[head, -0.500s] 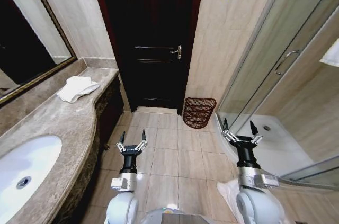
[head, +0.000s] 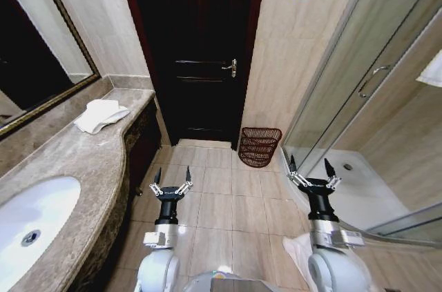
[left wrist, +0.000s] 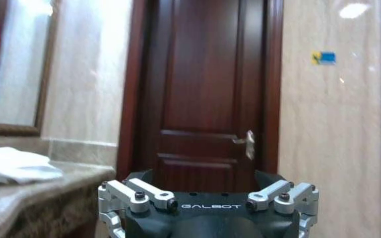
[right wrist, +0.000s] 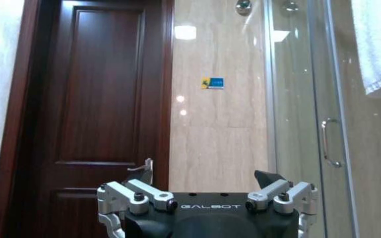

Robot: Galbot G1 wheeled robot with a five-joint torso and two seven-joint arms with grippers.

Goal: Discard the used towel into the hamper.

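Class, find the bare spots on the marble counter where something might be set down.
Free: grey marble counter between the crumpled white towel and oval white sink. The far end, under the towel, is covered.

Bathroom, probably hotel-grade going by the finishes. Evidence: marble vanity counter [head: 76, 157] with an inset white sink [head: 31, 219], framed wall mirror [head: 38, 50] above it, glass shower enclosure [head: 373, 99] with a white tray, beige wall and floor tile, dark wood door [head: 200, 57]. 1 white towel [head: 100, 114] lies folded on the counter, 1 wicker hamper [head: 260, 146] stands by the door.
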